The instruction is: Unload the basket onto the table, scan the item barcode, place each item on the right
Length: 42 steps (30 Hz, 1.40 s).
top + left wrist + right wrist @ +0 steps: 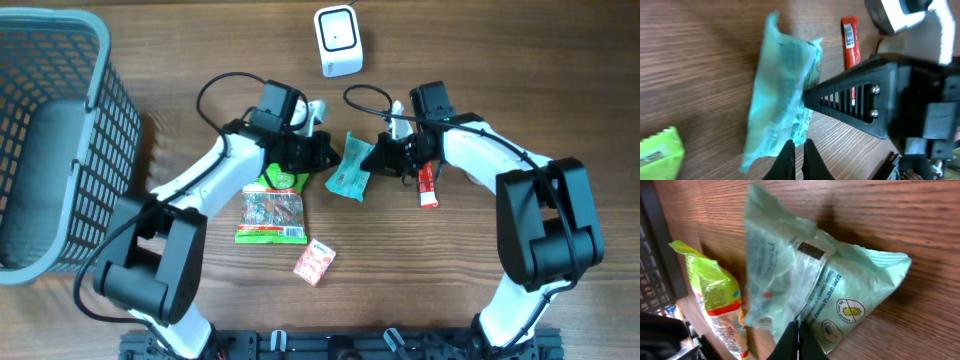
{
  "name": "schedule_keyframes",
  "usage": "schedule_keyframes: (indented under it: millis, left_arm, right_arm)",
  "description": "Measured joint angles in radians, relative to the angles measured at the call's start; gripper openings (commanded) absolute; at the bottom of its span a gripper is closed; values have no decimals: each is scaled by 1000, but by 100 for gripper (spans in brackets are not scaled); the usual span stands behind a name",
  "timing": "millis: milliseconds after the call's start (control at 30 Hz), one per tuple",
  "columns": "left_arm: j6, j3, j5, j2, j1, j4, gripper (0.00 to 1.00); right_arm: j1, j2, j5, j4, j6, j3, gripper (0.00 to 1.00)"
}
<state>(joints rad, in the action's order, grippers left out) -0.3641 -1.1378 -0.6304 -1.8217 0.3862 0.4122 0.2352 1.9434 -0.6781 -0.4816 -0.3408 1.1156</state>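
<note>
Black fingertips of the left gripper (798, 149) are pressed together on nothing, clear of the teal packet (780, 95). The right gripper (798, 332) pinches one side of the packet, w/ crinkled film bunched just above its tips. The packet therefore hangs from the right claw only near the table's middle, just beside the green snack bag (272, 205) and near the red stick pack (427, 186). Whether its lower end touches the wood can't be told.

Step in hand, by judgement: present the packet to the white scanner (337, 40), which sits well apart toward the far edge.
- The right arm should travel smoothly, so the thin film isn't torn or pulled from its pinch.
- Keep the film taut; wrinkles over a code prob. spoil the read.
- Barcode location isn't certain. A dark strip shows in the right wrist view, but it's too blurred to call, so the printed face may need rotating toward the scanner window.

Orientation: in the overhead view the long axis runs approx far-to-near across the table, tilted slightly. One narrow end points toward the scanner side, the other toward the robot base, and only the right claw grips a long side.
</note>
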Motion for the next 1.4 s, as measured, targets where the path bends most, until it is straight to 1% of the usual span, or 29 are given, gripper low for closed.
schedule_keyframes:
  millis: [200, 400, 533, 733, 1033, 1267, 1400]
  left_arm:
    - [0, 0, -27, 0, -26, -6, 4]
    - [0, 0, -34, 0, -26, -10, 4]
    - [0, 0, -34, 0, -26, -10, 4]
    - [0, 0, -34, 0, -25, -10, 4]
    - [0, 0, -34, 0, -25, -10, 4]
    - [2, 0, -36, 0, -25, 17, 4]
    - [4, 0, -76, 0, -25, 7, 4]
  right_arm:
    - [0, 0, 3, 24, 0, -2, 5]
    - [0, 0, -92, 30, -2, 6, 4]
    - [0, 0, -122, 55, -16, 23, 4]
    - [0, 0, -72, 76, -41, 26, 4]
    - [0, 24, -29, 170, -68, -2, 4]
    - [0, 45, -39, 176, -70, -2, 4]
    - [0, 45, -39, 172, -66, -2, 4]
